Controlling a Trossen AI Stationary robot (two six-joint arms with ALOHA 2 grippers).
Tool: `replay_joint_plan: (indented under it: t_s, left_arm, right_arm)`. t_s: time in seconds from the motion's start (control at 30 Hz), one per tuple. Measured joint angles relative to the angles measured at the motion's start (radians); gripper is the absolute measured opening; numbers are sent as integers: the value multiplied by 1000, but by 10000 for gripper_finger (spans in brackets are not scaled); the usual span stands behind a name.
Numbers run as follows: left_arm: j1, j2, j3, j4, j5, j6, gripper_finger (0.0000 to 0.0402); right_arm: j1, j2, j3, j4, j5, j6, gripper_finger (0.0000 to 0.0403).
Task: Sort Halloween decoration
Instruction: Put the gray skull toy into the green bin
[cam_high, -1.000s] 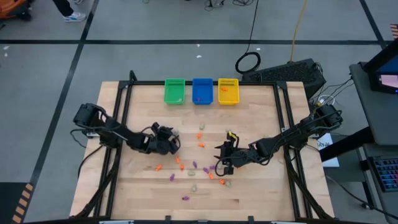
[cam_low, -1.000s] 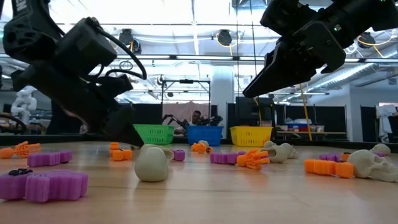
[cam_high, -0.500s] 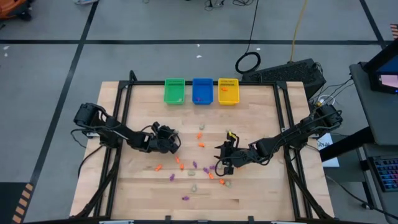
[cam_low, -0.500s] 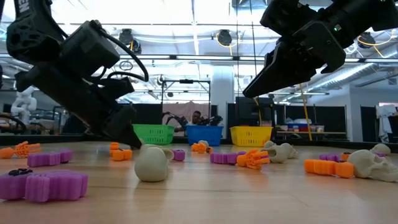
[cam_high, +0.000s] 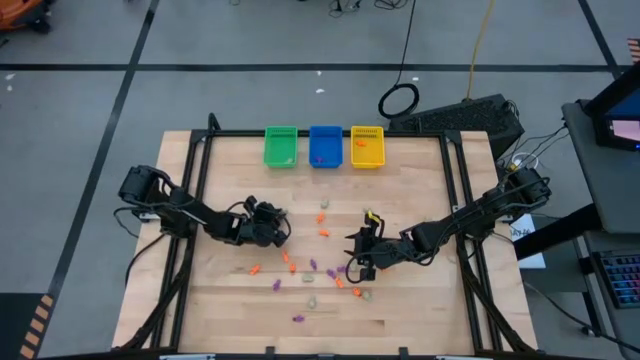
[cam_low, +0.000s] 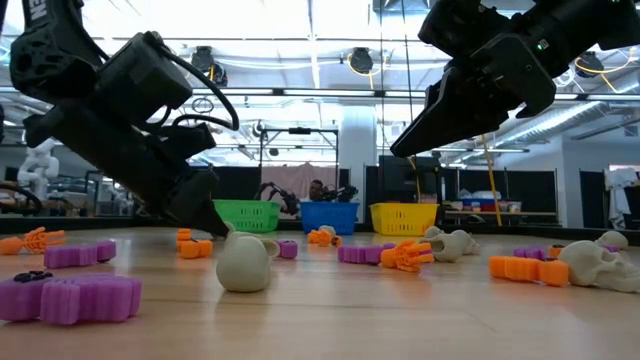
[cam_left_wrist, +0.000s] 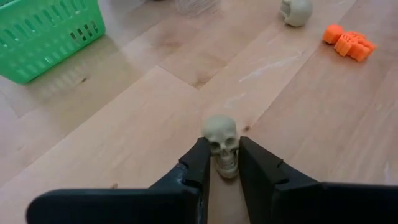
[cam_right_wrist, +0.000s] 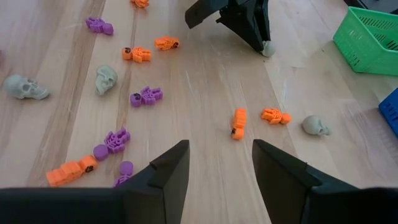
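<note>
My left gripper (cam_left_wrist: 221, 163) was pinching a pale skull trinket (cam_left_wrist: 222, 139) on the table (cam_high: 420, 290), left of its middle. Right gripper (cam_right_wrist: 219, 165) hung with its jaws apart over the scattered trinkets (cam_right_wrist: 146, 96) nearer the front edge.

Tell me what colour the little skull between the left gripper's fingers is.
Pale greenish-beige; the skull shows best in the left wrist view.

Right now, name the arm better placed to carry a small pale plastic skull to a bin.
Left. The left gripper is closed around the small pale plastic skull on the wooden table. The right gripper hangs open, holding nothing.
</note>
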Motion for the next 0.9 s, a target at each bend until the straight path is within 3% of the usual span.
replay_joint_plan:
  t_s: [0.57,0.9]
  left_arm:
    - [0,-3,1,28,11,27,62]
    - [-1,-73,7,137,65,161,62]
  right_arm:
    - [0,0,0,-1,0,0,164]
    - [0,0,0,-2,0,0,164]
